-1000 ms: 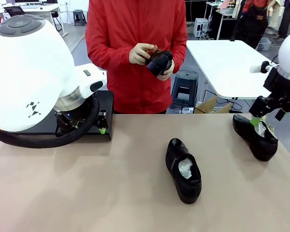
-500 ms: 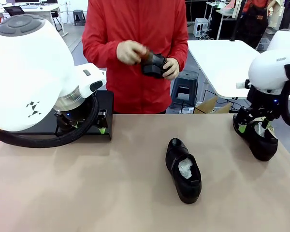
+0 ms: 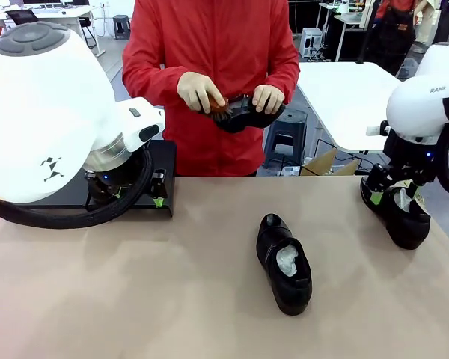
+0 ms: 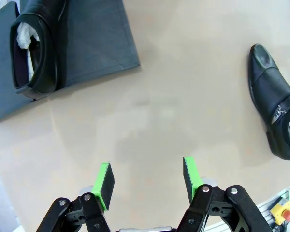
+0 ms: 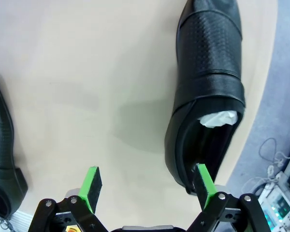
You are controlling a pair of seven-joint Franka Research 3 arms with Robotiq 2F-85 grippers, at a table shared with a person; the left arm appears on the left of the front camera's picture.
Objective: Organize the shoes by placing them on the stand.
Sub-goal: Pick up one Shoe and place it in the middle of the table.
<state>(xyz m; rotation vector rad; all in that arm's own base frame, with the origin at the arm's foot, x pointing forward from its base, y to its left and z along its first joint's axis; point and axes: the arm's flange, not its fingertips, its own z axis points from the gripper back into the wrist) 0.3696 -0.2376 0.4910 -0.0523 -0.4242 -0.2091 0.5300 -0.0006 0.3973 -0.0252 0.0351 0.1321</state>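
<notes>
**Left wrist view**
- Left gripper: the black, green-padded left gripper (image 4: 147,176) hangs released over the bare tan table (image 4: 159,101). Nothing sits between its pads, so I judge it free for the next pick.
- Stand: the low matte-black slanted stand (image 4: 96,43) sits toward the table's far left corner.
- Racked shoe: 1 glossy black leather slip-on stuffed with white paper, the racked shoe (image 4: 36,48), lies lengthwise on the stand. Its heel is at the stand's lower edge (the slope probably shows it off toe-up).
- Middle shoe: a 2nd glossy black strapped leather shoe, the middle shoe (image 4: 275,106), lies flat mid-table, well apart from the stand and untouched.

**Right wrist view**
- Right gripper: the right gripper (image 5: 147,186) has its jaws spread wide and grasps nothing. 1 pad (image 5: 203,180) sits at a shoe's heel rim (touching or not, I cannot tell) and the other is over bare table. The shoe's side wall lies between them, so I judge it is placed to pinch that wall.
- Edge shoe: this glossy black perforated leather slip-on with paper stuffing, the edge shoe (image 5: 208,96), lies along the table's right edge.

**Front view**
- Person: a person in a red jacket stands at the far edge. 1 hand (image 3: 198,90) holds a small brown brush (image 3: 218,107) against a 4th black shoe, the held shoe (image 3: 247,114). The other hand (image 3: 268,97) steadies it at chest height (polishing it before racking, apparently).
- Progress: 1 of 4 shoes is on the stand.
</notes>
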